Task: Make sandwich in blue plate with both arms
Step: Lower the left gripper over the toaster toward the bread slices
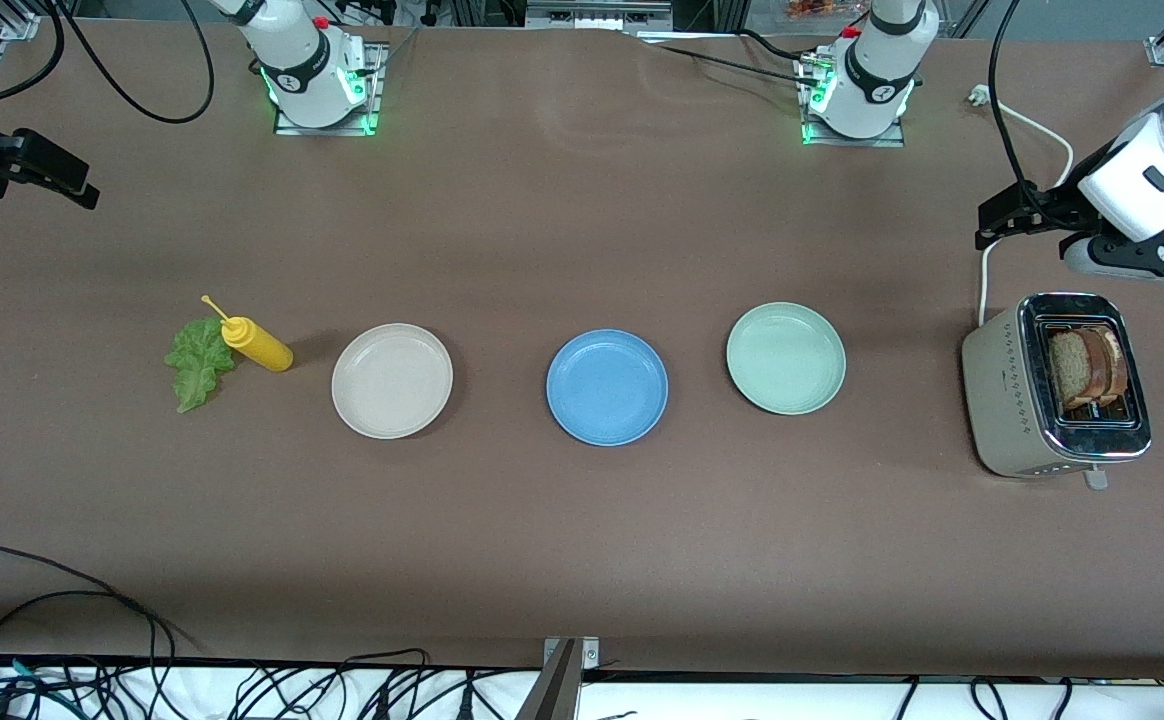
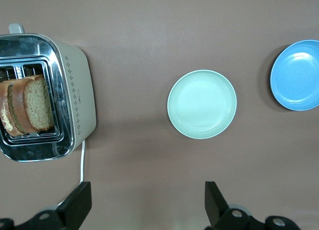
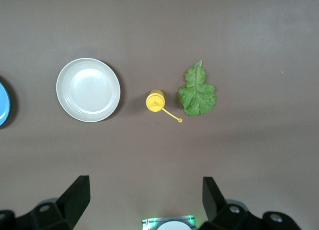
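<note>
Risks: bread slices sit tight together in the toaster; a pinch may catch both or tip it. The lettuce leaf lies near the yellow squeeze bottle, which could topple.

Blue plate: bare, between cream plate and pale green plate.

Left gripper: spread wide, empty, above tabletop near the toaster.

Right gripper: spread wide, empty, high at the right arm's end.

Tabletop: plain brown covering; cables at its edges.
</note>
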Controlling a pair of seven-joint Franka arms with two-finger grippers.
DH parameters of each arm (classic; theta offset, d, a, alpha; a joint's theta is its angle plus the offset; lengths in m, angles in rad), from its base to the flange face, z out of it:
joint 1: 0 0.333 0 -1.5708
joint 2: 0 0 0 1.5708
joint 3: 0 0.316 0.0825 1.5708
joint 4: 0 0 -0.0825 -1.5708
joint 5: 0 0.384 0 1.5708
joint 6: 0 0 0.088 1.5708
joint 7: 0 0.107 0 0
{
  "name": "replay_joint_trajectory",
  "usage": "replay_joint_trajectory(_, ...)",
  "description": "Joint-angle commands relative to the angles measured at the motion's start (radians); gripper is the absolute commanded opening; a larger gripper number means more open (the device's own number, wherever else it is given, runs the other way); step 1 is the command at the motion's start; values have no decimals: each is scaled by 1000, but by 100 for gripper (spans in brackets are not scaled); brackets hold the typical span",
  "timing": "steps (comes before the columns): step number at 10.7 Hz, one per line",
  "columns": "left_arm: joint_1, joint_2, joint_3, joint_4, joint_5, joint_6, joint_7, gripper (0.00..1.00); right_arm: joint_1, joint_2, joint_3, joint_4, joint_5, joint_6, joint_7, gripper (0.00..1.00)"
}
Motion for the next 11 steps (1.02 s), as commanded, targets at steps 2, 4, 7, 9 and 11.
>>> replay_joint_trajectory(2, 13, 28, 13, -1, 10, 62, 17, 100, 6, -6, -2, -7, 2, 10, -12, 100)
replay_joint_trajectory(4, 13, 68, 19, -1, 1, 90, 16, 100, 7, -5, -2, -7, 2, 10, -12, 100)
replay_joint_trajectory(7, 13, 143, 62, 1, 10, 162, 19, 100, 7, -6, -2, -7, 2, 3, -14, 100)
replay_joint_trajectory(9, 13, 190, 91, 1, 13, 208, 31, 100, 7, -6, -2, -7, 2, 2, -12, 100)
replay_joint_trajectory(11, 17, 227, 114, 1, 13, 240, 40, 100, 27, -6, 0, -7, 1, 0, -11, 100)
